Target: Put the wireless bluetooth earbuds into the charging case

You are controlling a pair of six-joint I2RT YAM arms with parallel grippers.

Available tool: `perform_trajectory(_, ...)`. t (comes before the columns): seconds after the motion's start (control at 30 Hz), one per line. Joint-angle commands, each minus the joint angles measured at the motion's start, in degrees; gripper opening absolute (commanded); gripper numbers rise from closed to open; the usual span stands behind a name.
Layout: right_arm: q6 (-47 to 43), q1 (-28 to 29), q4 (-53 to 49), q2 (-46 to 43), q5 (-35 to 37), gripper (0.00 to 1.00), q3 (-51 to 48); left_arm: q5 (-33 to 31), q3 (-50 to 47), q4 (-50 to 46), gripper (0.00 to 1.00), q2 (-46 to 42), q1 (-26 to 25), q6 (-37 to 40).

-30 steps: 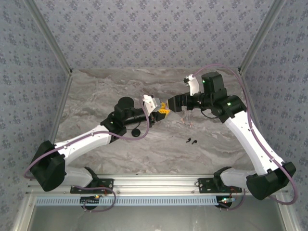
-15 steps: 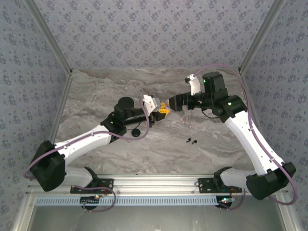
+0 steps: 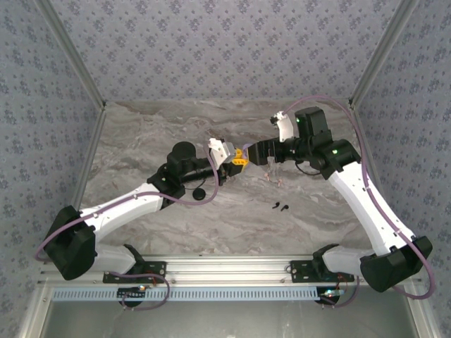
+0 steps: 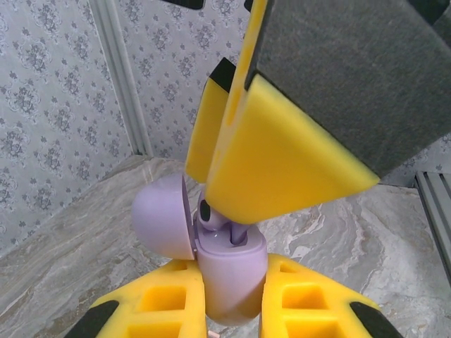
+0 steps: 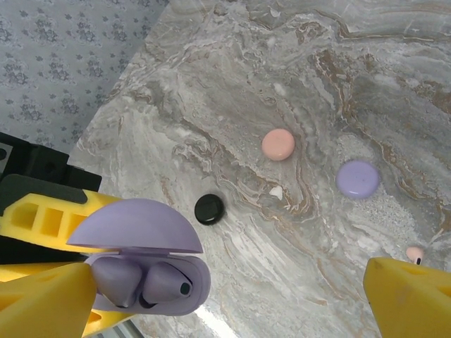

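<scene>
With the left gripper (image 4: 233,308) clamped on the purple charging case (image 5: 199,283) at the right wrist view's lower left, the empty, wide-open right gripper (image 5: 225,282) should probably press the two purple earbuds (image 5: 138,282) squarely into their wells.

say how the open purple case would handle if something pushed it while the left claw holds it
The purple case looks smooth and rounded, so it may slip or twist in the left claw. Its open lid hangs on a hinge and would probably swing shut if bumped. It looks small beside the claw, so it is likely light.
</scene>
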Motion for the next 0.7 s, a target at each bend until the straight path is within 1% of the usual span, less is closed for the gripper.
perform_trajectory(0.0,-0.37,-0.33,-0.84,-0.47,-1.09,1.00,-0.57,-0.29,0.50,2.14,0.00,-0.84,-0.34,-0.53)
perform_trajectory(0.3,1.09,-2.07,2.57,-3.32,-6.42,1.00,-0.31,-0.58,-0.18,3.57,0.00,-0.75,-0.33,-1.21)
perform_trajectory(0.37,0.61,-2.08,1.61,-3.72,-7.33,0.95,0.45,-0.56,-0.19,3.84,0.00,-0.71,-0.34,-1.30)
perform_trajectory(0.43,-0.10,-1.97,0.31,-4.18,-7.88,0.85,1.36,-0.44,-0.11,3.80,0.00,-0.58,-0.27,-1.30)
perform_trajectory(0.5,-0.80,-1.83,-0.75,-4.66,-8.03,0.79,2.07,-0.38,-0.14,3.90,0.00,-0.48,-0.33,-1.25)
perform_trajectory(0.57,-1.35,-1.44,-1.36,-4.84,-8.27,0.70,2.57,-0.29,0.03,3.89,0.00,-0.24,-0.33,-1.28)
perform_trajectory(0.6,-1.40,-1.13,-1.50,-4.97,-8.27,0.67,2.74,-0.29,0.08,3.93,0.00,-0.23,-0.32,-1.31)
perform_trajectory(0.67,-1.47,-0.60,-1.36,-4.69,-8.23,0.65,2.93,-0.11,0.16,3.89,0.00,0.07,-0.31,-1.40)
